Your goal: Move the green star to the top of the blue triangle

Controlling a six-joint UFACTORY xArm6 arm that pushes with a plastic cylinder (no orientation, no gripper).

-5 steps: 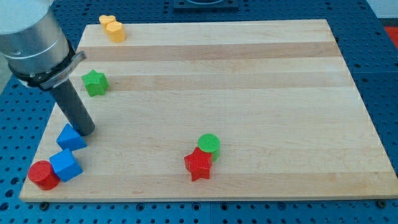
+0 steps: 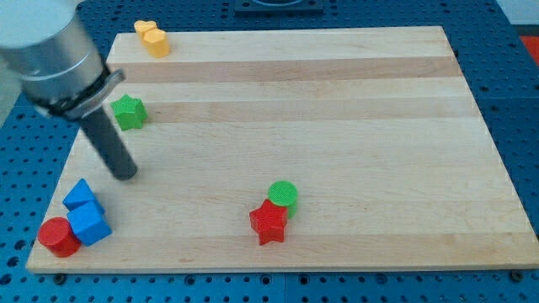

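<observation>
Approach step: my tip [image 2: 125,174] left-centre, between green star [image 2: 129,111] and blue triangle [image 2: 82,194]; no jaws, bare rod. Next: circle above star, push down.

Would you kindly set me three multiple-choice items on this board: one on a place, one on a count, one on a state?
1. The green star lies at the view's: A top left, B bottom right, C centre.
2. Blue blocks: A one, B two, C three.
3. My tip is: A touching the red star, B pressing the green star, C touching no block.

Answers: 1 A, it sits below the yellow block. 2 B, the blue triangle and blue cube. 3 C, bare wood surrounds it.
</observation>
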